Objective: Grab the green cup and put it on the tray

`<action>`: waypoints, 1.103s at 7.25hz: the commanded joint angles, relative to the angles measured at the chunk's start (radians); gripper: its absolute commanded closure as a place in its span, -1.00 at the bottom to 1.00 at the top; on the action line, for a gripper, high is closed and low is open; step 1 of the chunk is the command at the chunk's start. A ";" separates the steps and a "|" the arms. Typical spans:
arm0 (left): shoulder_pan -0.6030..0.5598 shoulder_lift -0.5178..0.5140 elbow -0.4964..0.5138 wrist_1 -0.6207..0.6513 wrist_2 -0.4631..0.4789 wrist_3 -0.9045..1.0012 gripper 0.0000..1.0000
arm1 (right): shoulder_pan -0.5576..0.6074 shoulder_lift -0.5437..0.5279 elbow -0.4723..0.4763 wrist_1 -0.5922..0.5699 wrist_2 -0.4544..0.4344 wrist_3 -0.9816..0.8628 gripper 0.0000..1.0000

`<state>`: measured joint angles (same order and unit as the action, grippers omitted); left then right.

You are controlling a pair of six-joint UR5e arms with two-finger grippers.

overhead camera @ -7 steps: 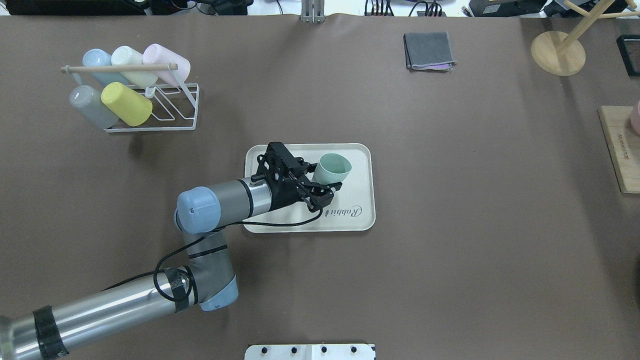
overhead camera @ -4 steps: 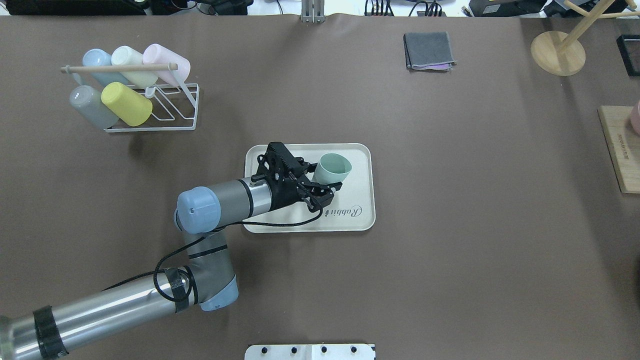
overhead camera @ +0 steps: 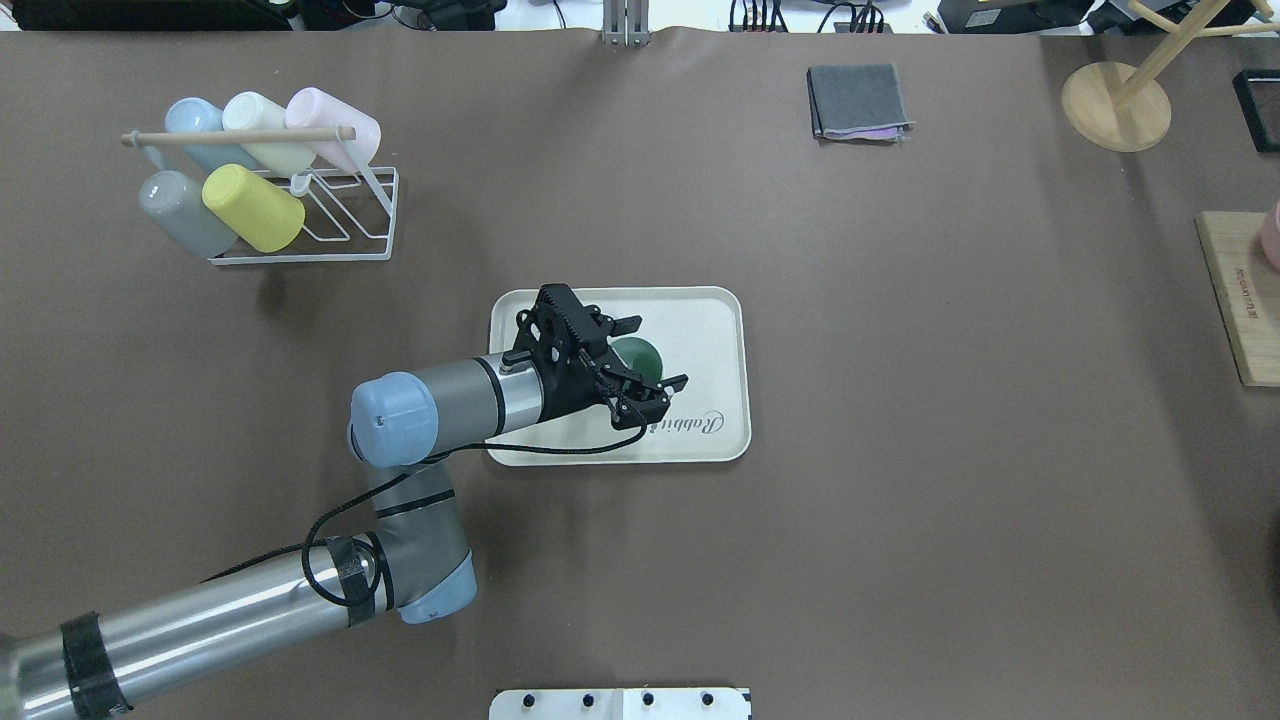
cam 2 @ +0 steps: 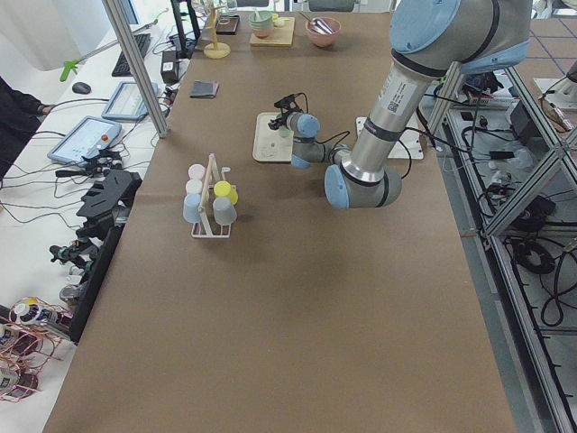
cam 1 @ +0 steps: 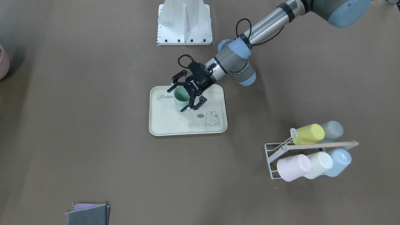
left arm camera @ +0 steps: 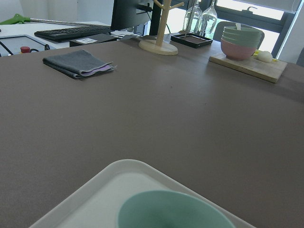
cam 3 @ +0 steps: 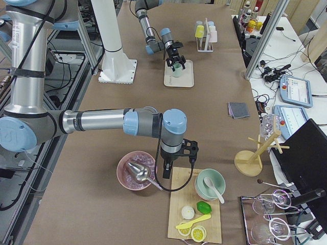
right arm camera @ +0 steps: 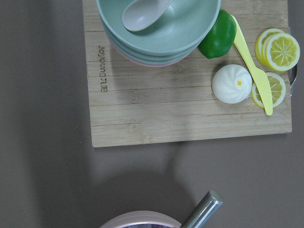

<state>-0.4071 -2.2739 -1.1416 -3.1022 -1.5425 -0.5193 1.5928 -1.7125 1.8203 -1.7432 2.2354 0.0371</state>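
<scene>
The green cup point(cam 1: 181, 100) stands upright on the cream "Rabbit" tray point(cam 1: 175, 123), near its middle. From overhead the green cup point(overhead camera: 638, 358) shows its dark inside, and the tray point(overhead camera: 712, 328) lies mid-table. My left gripper point(overhead camera: 660, 352) is open, with one finger on each side of the cup and apart from it; it also shows in the front view point(cam 1: 185, 96). The left wrist view shows the cup's rim point(left arm camera: 171, 211) and the tray's edge point(left arm camera: 107, 176). My right gripper point(cam 3: 173, 162) hangs over a wooden board far to the right; it is open.
A white wire rack point(overhead camera: 330, 225) with several pastel cups, one yellow-green point(overhead camera: 252, 207), stands at the back left. A folded grey cloth point(overhead camera: 858, 100) and a wooden stand point(overhead camera: 1115, 105) are at the back right. A cutting board point(right arm camera: 190, 114) holds stacked bowls and food.
The cup was tilted in the partly closed left gripper; now it stands upright on the tray, and the fingers have opened away from it.
</scene>
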 commanded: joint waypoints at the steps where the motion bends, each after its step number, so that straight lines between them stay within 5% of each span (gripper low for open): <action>1: -0.006 0.042 -0.046 -0.001 -0.010 0.001 -0.99 | -0.001 0.001 -0.006 0.001 0.001 0.001 -1.00; 8: -0.068 0.057 -0.150 0.004 -0.002 0.001 -0.99 | -0.001 0.007 -0.013 0.007 0.001 0.001 -1.00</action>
<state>-0.4506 -2.2110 -1.2828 -3.1006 -1.5488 -0.5197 1.5923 -1.7059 1.8085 -1.7368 2.2366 0.0378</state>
